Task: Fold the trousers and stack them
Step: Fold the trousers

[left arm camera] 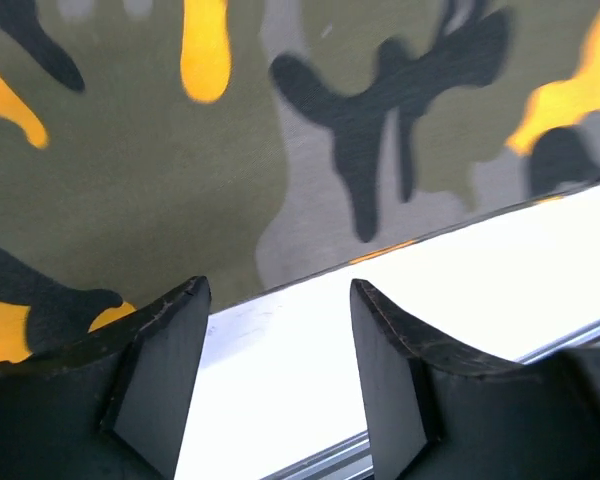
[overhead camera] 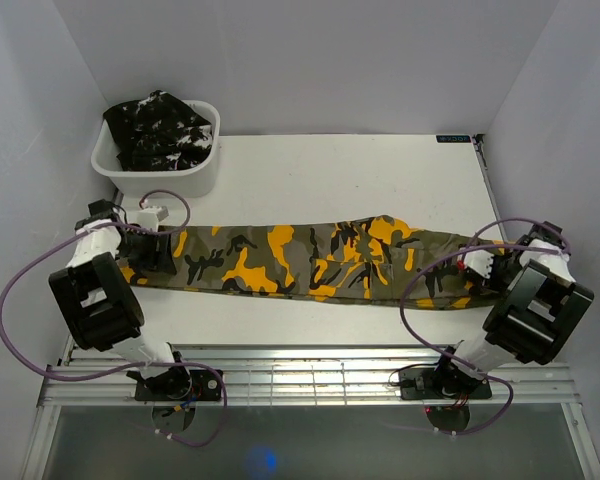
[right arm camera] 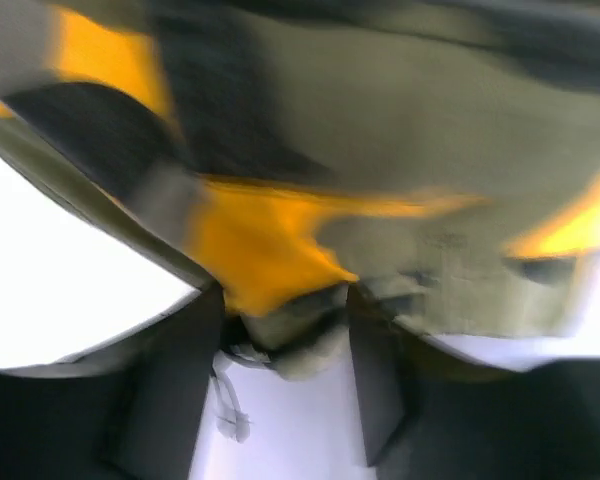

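We saw black trousers (overhead camera: 160,130) heaped in white tub (overhead camera: 202,180). Left gripper (left arm camera: 278,292) gaped empty; right gripper (right arm camera: 285,300) straddled olive trousers (overhead camera: 310,258), grip unclear.

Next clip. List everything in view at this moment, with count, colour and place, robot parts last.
camouflage trousers: one pair, olive-grey with orange-yellow and black patches, laid out left to right across the table
black trousers: one bundle, black with white flecks, in the tub
tub: one, white, far left corner
table: one, white
metal rails: one strip, silver, near edge
cables: two, purple, looping off the arms
left arm, right arm: black and white, near corners
left end effector: black, open, at the trousers' left end
right end effector: black, cloth between its fingers, grip unclear
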You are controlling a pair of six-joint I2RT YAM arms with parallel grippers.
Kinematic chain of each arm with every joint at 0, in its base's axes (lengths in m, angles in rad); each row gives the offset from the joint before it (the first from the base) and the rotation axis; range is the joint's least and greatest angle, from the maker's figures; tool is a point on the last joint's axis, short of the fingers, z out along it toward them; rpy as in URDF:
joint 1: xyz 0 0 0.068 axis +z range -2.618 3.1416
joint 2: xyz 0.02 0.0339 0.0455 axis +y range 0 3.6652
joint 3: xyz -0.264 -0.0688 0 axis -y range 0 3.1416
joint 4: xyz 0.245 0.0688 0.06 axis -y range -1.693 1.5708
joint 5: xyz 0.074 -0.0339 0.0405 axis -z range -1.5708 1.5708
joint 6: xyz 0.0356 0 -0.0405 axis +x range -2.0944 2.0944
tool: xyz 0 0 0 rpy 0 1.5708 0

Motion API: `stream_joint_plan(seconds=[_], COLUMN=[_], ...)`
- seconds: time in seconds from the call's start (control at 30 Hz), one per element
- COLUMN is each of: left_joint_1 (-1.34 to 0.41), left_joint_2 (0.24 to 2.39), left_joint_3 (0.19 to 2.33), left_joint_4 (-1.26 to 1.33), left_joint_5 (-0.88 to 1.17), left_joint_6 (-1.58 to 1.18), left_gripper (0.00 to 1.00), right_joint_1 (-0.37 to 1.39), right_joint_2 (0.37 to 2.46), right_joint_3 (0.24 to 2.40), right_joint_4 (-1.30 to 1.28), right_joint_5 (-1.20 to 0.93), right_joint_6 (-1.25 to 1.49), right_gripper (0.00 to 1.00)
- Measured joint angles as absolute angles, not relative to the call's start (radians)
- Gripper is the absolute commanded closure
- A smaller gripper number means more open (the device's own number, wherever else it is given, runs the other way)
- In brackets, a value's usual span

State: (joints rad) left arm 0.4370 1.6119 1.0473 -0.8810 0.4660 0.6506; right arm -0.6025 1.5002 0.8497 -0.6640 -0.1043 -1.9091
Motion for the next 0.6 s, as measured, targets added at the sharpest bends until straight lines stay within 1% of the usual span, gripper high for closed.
stream_joint_plan(seconds=[0.03, 0.1, 0.13, 0.3, 0.37, 0.43, 0.5, 0.6], left_joint_1=[0.438, 0.440, 0.440, 0.442, 0.442, 0.442, 0.442, 0.442], left_joint_2=[1.592, 1.547, 1.521, 1.410, 1.400, 1.412, 1.439, 1.485], left_joint_3=[1.064, 1.105, 1.127, 1.173, 1.169, 1.152, 1.119, 1.064], left_joint_4=[-0.899, -0.922, -0.928, -0.900, -0.877, -0.844, -0.810, -0.771], left_joint_5=[0.492, 0.545, 0.573, 0.680, 0.696, 0.698, 0.695, 0.685], left_joint_6=[0.649, 0.637, 0.629, 0.567, 0.545, 0.524, 0.500, 0.467], left_gripper=[0.29, 0.27, 0.27, 0.27, 0.29, 0.30, 0.31, 0.31], right_joint_1=[-0.603, -0.603, -0.603, -0.588, -0.570, -0.533, -0.473, -0.370], right_joint_2=[1.501, 1.501, 1.501, 1.508, 1.522, 1.536, 1.552, 1.559], right_joint_3=[0.883, 0.968, 1.026, 1.308, 1.375, 1.392, 1.380, 1.296], right_joint_4=[-0.682, -0.735, -0.761, -0.902, -0.954, -0.983, -1.004, -0.985], right_joint_5=[-0.112, -0.139, -0.159, -0.267, -0.303, -0.329, -0.340, -0.348], right_joint_6=[-1.892, -1.856, -1.837, -1.706, -1.636, -1.544, -1.437, -1.289], right_gripper=[0.27, 0.12, 0.12, 0.11, 0.13, 0.15, 0.19, 0.26])
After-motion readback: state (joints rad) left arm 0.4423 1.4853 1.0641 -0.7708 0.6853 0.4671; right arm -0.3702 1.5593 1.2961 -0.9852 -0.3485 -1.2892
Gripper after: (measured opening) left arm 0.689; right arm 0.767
